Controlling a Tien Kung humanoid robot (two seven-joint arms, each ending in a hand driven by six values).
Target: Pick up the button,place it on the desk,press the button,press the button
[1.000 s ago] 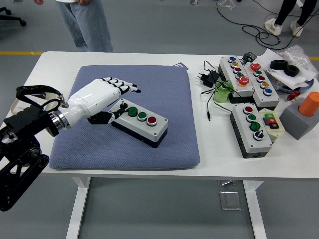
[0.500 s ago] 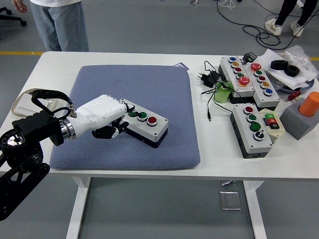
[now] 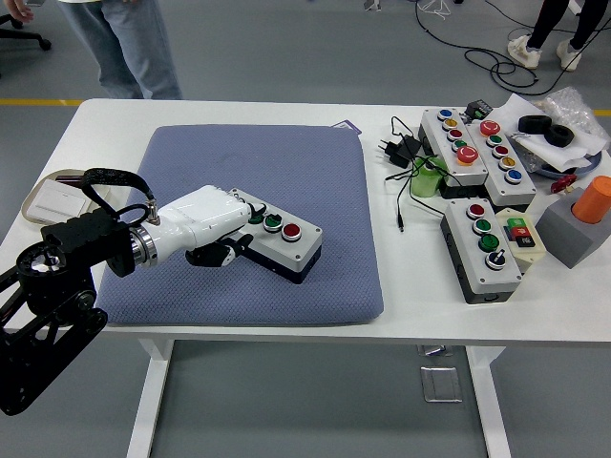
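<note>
1. The robot's left hand (image 3: 215, 229) lies curled over the near end of the button box (image 3: 277, 236), a finger at the green buttons, apparently pressing.
2. The box rests on the blue pad (image 3: 286, 153) on the desk (image 3: 86, 124); judging by this, only pressing remains.
3. Further right lie more button boxes (image 3: 482, 243).
4. No writing is legible.
5. A person (image 3: 124, 43) stands beyond the desk.
</note>
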